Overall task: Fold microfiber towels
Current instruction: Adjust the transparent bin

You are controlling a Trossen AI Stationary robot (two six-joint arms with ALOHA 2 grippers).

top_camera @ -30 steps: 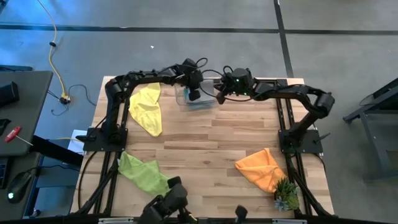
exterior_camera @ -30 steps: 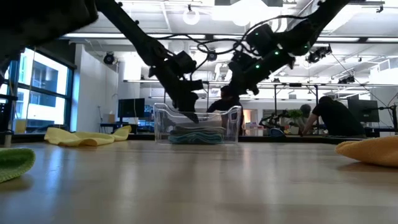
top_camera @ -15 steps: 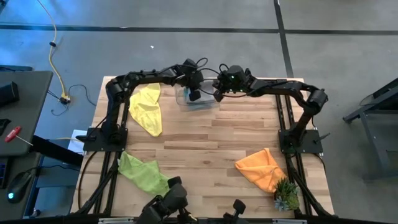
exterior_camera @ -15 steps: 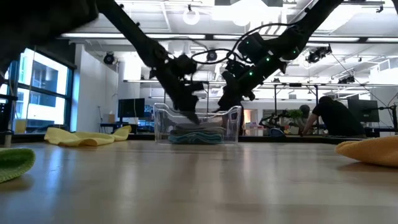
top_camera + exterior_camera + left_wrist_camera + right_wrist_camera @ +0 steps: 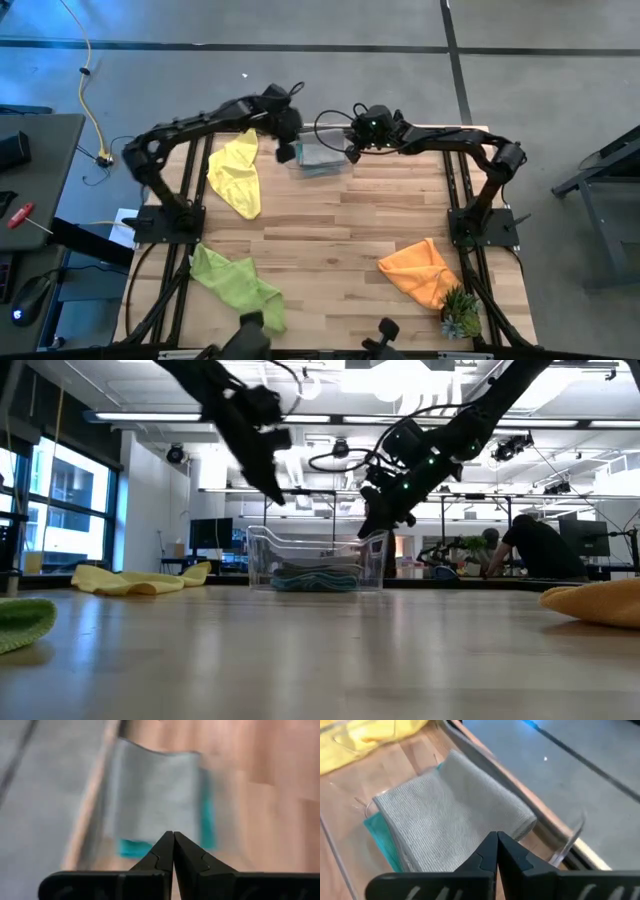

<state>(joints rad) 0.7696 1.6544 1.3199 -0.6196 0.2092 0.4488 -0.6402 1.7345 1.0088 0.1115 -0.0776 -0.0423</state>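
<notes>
With both claws pinched shut and empty above the far edge of the table, we see the grey towel folded on the teal towel inside the bin. Our left gripper hangs beside the bin, our right gripper at its opposite rim. Yellow, green and orange towels lie crumpled, well apart. A low swing could clip the bin's rim and tip the stack.
</notes>
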